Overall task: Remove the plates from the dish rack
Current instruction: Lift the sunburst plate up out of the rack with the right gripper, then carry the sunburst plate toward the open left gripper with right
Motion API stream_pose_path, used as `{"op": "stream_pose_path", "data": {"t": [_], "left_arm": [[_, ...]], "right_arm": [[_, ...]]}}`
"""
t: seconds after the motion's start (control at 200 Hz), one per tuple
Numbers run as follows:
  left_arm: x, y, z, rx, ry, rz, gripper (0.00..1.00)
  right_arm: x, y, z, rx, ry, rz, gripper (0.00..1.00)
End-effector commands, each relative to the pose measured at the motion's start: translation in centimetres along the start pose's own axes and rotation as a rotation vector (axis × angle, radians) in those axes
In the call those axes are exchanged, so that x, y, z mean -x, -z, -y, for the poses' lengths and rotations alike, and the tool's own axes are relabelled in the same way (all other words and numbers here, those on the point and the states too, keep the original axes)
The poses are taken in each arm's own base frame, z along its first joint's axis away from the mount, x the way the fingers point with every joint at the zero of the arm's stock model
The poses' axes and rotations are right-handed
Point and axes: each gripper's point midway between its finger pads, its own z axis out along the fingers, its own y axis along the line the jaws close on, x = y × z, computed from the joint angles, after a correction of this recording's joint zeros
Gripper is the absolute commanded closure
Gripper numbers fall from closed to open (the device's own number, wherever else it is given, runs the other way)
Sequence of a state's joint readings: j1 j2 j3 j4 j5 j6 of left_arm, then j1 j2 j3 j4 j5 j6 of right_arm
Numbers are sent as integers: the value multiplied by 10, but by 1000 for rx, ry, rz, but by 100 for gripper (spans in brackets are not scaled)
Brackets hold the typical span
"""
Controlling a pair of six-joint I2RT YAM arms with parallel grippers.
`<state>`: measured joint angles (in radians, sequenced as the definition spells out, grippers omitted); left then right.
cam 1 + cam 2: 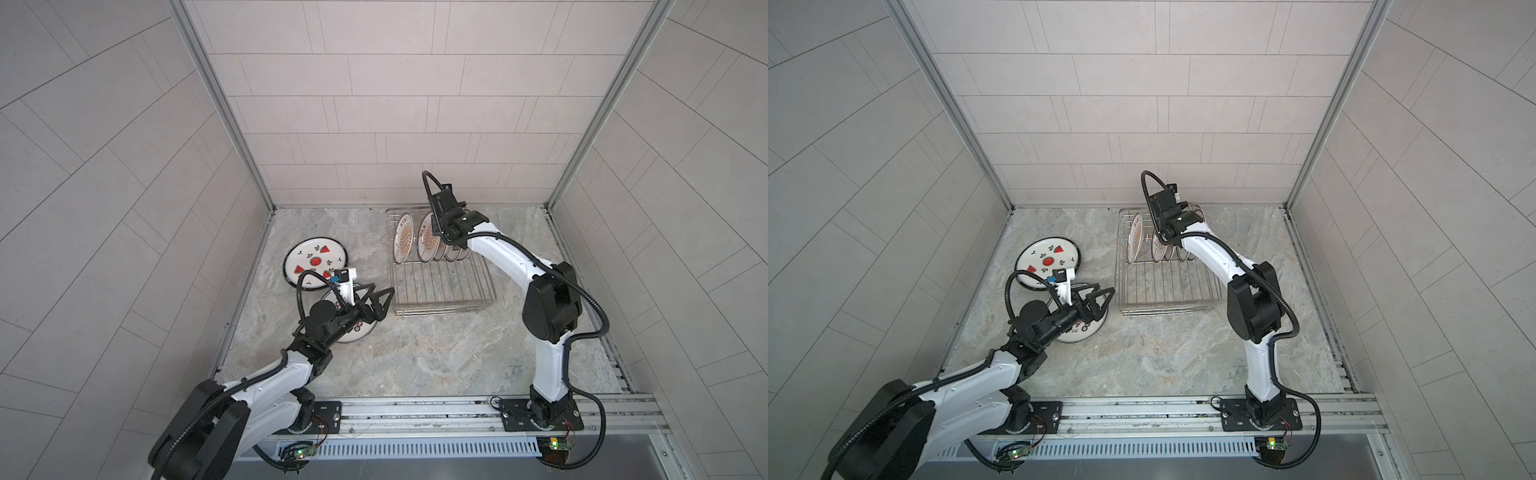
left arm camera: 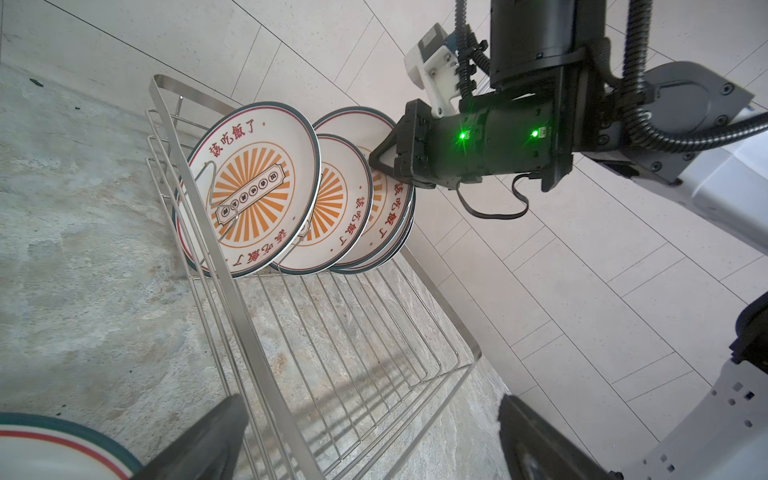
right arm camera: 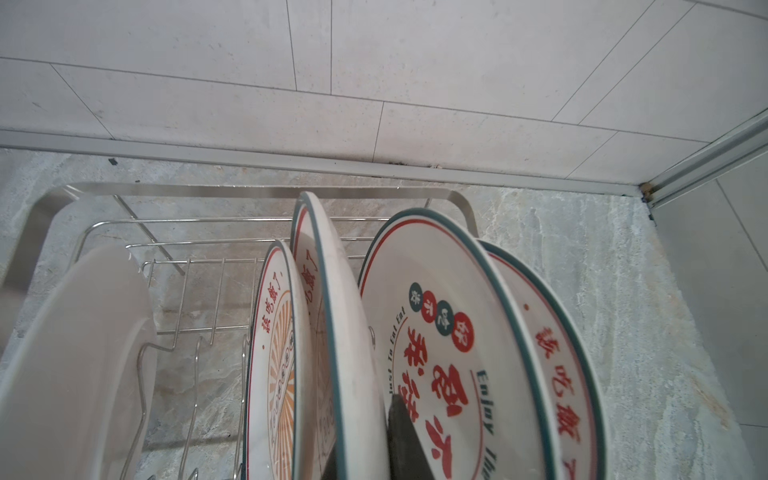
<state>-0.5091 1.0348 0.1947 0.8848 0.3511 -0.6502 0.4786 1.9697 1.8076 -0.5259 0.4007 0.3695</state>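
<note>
This is a lab test cell dressed as a kitchen corner: tile-print walls point(image 1: 374, 104) in aluminium framing point(image 1: 225, 108) box in a marble-look counter point(image 1: 415, 353) bearing a wire dish rack point(image 1: 444, 309). Two robot arms point(image 1: 548, 365) are bolted to a metal rail point(image 1: 415, 409), beside bare circuit boards point(image 1: 555, 444).

The left arm point(image 1: 266, 374) stretches low and forward, and the left gripper point(image 1: 379, 296) has its jaws spread wide. The right arm point(image 1: 498, 253) arches high, wrist bent downward, and the right gripper point(image 2: 376, 160) is clamped on the rim of a plate point(image 3: 353, 332).
</note>
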Motion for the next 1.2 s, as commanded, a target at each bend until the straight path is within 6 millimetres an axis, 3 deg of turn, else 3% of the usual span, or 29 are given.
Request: {"op": "stream_pose_path", "data": {"t": [0.0,0.2,0.415,0.62,0.911,1.196], "left_arm": [[9,2,7,-22,-19,35,0],[9,2,7,-16,-24,30,0],[9,2,5,-2,-28,39,0],[8,1,7,-11,-35,29,0],[3,-4,24,-73,-53,-13,0],[3,1,59,-194,-79,-69,0]], "right_arm": [[38,41,25,-77,-19,122,88],[46,69,38,-156,-2,194,89],[49,107,49,-130,-31,263,90],[40,144,71,-77,-96,326,90],[6,195,90,201,-213,396,91],[-19,240,83,605,-373,497,90]]}}
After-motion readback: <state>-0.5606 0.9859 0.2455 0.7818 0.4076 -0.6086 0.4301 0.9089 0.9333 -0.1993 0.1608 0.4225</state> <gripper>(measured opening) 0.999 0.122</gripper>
